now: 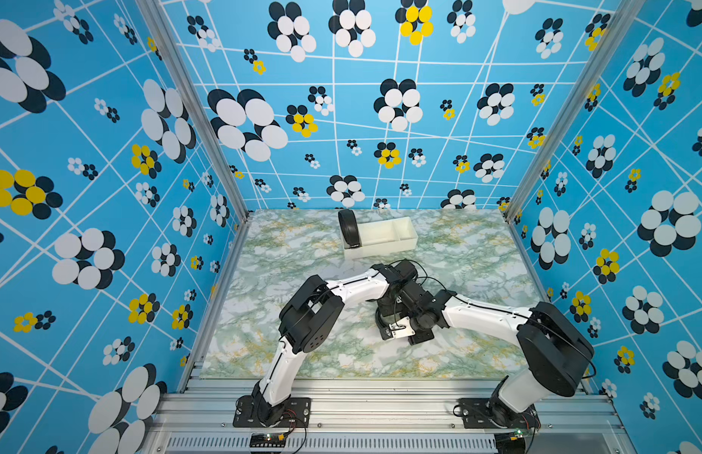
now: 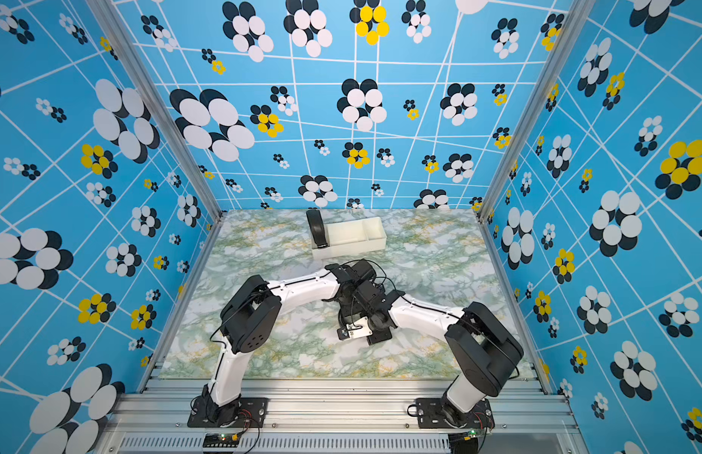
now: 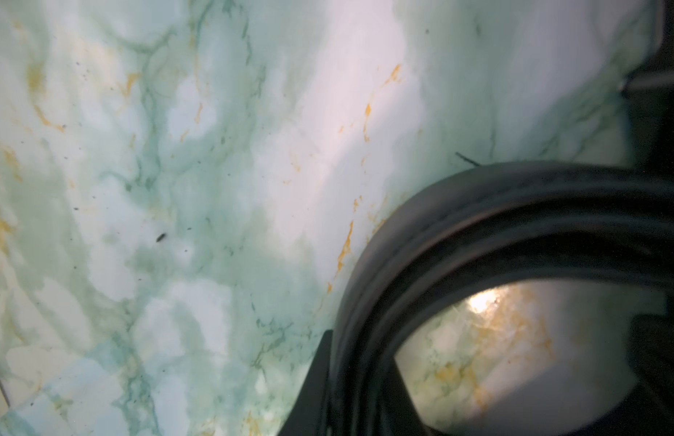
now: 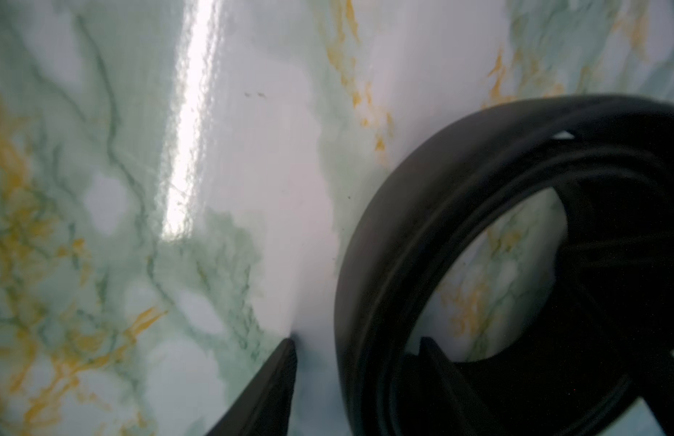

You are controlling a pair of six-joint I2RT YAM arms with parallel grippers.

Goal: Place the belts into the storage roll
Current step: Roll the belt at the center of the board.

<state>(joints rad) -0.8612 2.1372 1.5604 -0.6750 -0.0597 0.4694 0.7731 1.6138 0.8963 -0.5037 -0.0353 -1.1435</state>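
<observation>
Black belt (image 3: 479,211), wound into a round coil, lay flat on the marble-print table (image 1: 286,283), mid-table and closer to the arm bases than to the tray. Both arms bent inward and met over it. In both top views the coil was mostly hidden under their wrists.

In the left wrist view, the left gripper (image 3: 360,351) was clamped on the coil's wall. One finger (image 3: 313,381) sat outside the ring and the other inside, with no gap showing.

In the right wrist view, the right gripper (image 4: 356,339) straddled the wall of the same belt at another spot, jaws apart. A strip of bare table showed between its outer finger (image 4: 271,385) and the strap. Its inner finger sat inside the ring; whether it touched the strap was hard to tell, since it was too dark there.

Farther back, the cream-white tray (image 1: 396,245) lay near the back wall, slightly skewed. The second belt (image 1: 349,228), also coiled, stood on edge in the tray's left-end compartment. Its top rose above the rim in both top views.
</observation>
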